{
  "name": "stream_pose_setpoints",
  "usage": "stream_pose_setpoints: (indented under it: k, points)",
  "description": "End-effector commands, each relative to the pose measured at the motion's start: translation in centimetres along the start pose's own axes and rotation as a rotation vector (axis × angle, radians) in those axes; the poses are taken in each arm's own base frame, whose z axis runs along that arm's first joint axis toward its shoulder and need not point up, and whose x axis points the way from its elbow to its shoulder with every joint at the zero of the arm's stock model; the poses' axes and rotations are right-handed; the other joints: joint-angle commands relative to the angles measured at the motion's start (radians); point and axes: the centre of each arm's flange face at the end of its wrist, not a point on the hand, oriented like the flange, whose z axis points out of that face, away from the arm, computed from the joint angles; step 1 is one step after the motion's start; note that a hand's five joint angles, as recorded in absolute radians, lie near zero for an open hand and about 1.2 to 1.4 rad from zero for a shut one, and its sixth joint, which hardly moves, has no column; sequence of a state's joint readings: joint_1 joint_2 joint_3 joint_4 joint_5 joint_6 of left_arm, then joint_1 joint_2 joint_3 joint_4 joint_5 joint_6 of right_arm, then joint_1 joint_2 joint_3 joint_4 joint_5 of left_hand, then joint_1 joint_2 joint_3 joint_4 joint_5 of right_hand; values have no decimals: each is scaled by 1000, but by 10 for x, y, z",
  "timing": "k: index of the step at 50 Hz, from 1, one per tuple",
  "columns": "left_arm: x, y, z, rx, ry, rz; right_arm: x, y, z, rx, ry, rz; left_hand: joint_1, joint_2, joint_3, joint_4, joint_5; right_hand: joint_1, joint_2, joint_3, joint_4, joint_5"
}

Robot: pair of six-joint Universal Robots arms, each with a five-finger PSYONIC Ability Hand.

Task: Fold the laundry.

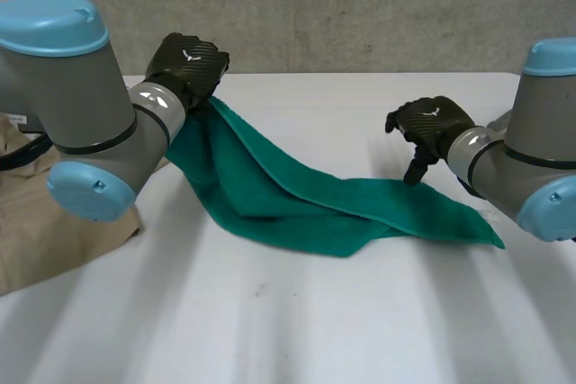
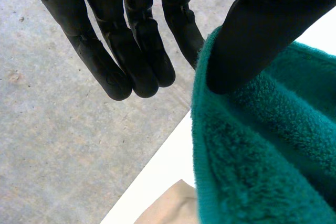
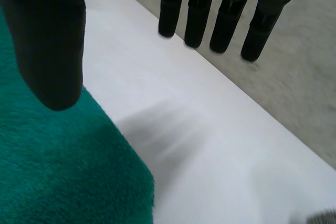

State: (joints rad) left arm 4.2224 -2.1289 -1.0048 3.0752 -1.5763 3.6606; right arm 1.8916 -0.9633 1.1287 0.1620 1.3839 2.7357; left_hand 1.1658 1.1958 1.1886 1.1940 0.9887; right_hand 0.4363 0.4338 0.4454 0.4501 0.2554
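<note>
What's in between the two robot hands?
The green towel: in the head view it stretches from the left robot hand, which holds one corner, across the white table to the right robot hand.

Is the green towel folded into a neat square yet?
No, the green towel lies stretched and rumpled, one end raised at the left hand.

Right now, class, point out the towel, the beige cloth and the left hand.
towel (image 1: 297, 195): head view, on its middle fold.
beige cloth (image 1: 27, 236): head view, on its flat middle.
left hand (image 1: 186, 65): head view, on the back of the hand.
</note>
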Motion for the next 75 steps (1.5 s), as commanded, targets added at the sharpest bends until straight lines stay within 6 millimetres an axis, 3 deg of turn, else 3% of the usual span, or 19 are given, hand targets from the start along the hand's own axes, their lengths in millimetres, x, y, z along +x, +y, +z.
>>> stream_pose_setpoints:
  k: [1, 8, 16, 21, 28, 40, 43, 45, 47, 48, 49, 58, 63, 66, 70, 74, 75]
  points:
    - [-4, -26, -17, 14, 5, -12, 22, 2, -20, -50, 148, 189, 230, 200, 208, 202, 233, -121, -118, -130, -135, -114]
    - [-14, -64, -32, 102, -9, -27, 16, 4, -65, -74, 102, 195, 230, 200, 208, 202, 233, -42, -39, -51, -56, -35]
    - [-15, -81, -37, 124, -5, -28, -3, 53, -92, -186, -26, -40, 230, 200, 208, 202, 233, -3, -1, -13, -17, 3]
    - [-15, -82, -34, 111, 1, -30, -10, 72, -89, -162, -11, -98, 230, 200, 208, 202, 233, -3, -1, -13, -17, 3]
    - [-19, -80, -31, 101, -10, -49, -8, 99, -62, -95, 93, -126, 230, 200, 208, 202, 233, -3, -1, -13, -17, 3]
    - [-32, -58, -19, 41, -41, -53, 6, 107, -34, -34, 228, -109, 230, 200, 208, 202, 233, 70, 73, 61, 56, 76]
    - [-36, -51, -16, 23, -48, -55, 9, 108, -26, -32, 233, -85, 230, 200, 208, 202, 233, 161, 163, 152, 147, 167]
    - [-37, -45, -13, 9, -49, -54, 12, 107, -23, -28, 245, -64, 230, 200, 208, 202, 233, 342, 345, 333, 328, 349]
    - [-37, -40, -11, -4, -48, -54, 15, 103, -21, -16, 247, -55, 230, 200, 208, 202, 233, 577, 579, 567, 563, 583]
    - [-37, -34, -8, -19, -45, -50, 16, 99, -19, -2, 245, -51, 230, 200, 208, 202, 233, 895, 897, 886, 881, 901]
    - [-36, -30, -6, -30, -43, -49, 17, 96, -19, 8, 244, -50, 230, 200, 208, 202, 233, 959, 962, 950, 945, 966]
    - [-29, 25, 17, -167, -3, 25, 44, 43, -8, 153, 230, -58, 230, 200, 208, 202, 233, 960, 963, 951, 946, 966]
    - [-27, 57, 37, -228, 28, 112, 55, 17, 6, 104, 189, -56, 230, 200, 208, 202, 233, 960, 963, 951, 946, 966]
    - [-31, 63, 46, -228, 22, 140, 58, 8, 15, 79, 169, -63, 230, 200, 208, 202, 233, 960, 963, 951, 946, 966]
    - [-48, 49, 63, -143, -36, 165, 68, -16, 35, 110, 186, -88, 230, 200, 208, 202, 233, 960, 963, 951, 946, 966]
    - [-83, 0, 78, 117, -171, 173, 91, -72, 52, 338, 327, -116, 230, 200, 208, 202, 233, 960, 963, 951, 946, 966]
    - [-103, -31, 79, 269, -259, 164, 102, -101, 53, 482, 409, -117, 230, 200, 208, 202, 233, 960, 963, 951, 946, 966]
